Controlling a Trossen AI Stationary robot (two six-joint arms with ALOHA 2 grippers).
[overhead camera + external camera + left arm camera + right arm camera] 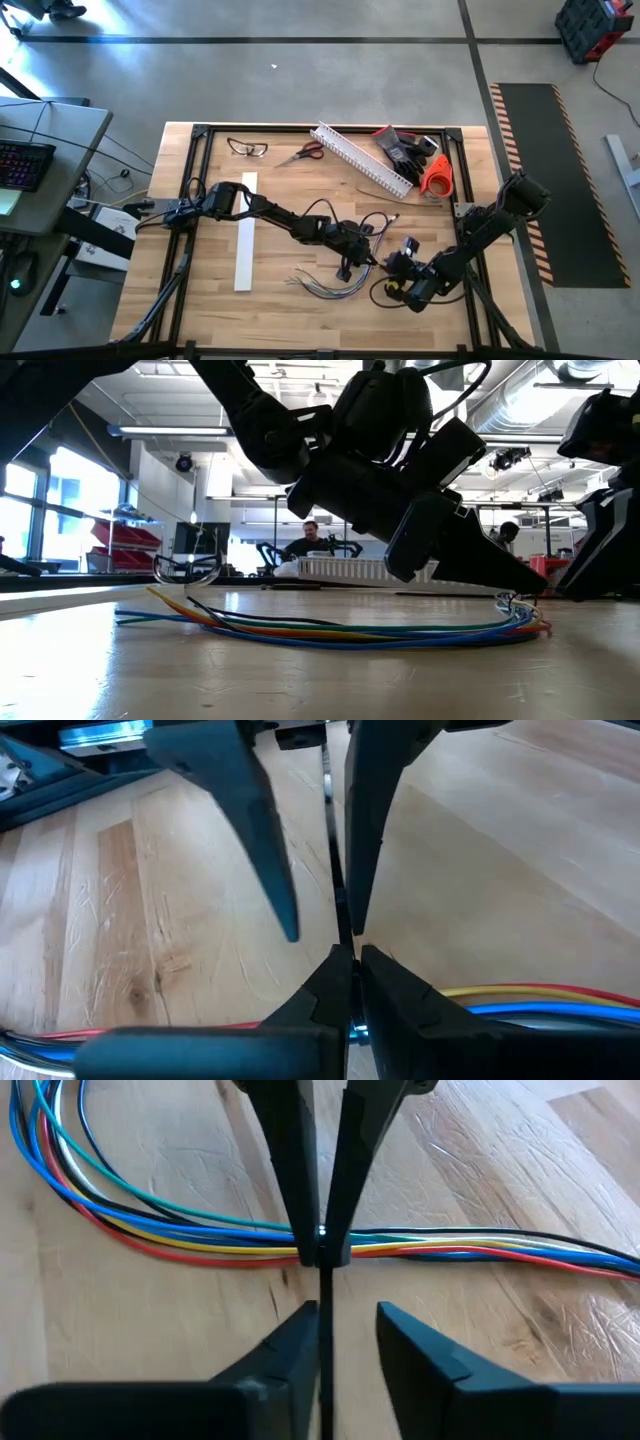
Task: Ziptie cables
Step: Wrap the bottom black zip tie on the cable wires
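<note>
The cables are a bundle of coloured wires lying in a curve on the wooden table, and they also show in the low view. A thin dark ziptie runs across them. My left gripper is shut on the ziptie right over the bundle, near the table's middle. My right gripper is open and faces it from the right. The ziptie's strip passes between its fingers. Whether it touches one of them, I cannot tell. My left gripper pinches the ziptie between its two fingertips, at the end that lies on the cable bundle. The fingers slant down from above and from the table's left. The strip runs straight on from them, over bare wood, toward my right gripper.
At the far edge lie a white slotted channel, scissors, glasses, black gloves and an orange roll. A flat white strip lies left of the arms. A person sits beyond the table.
</note>
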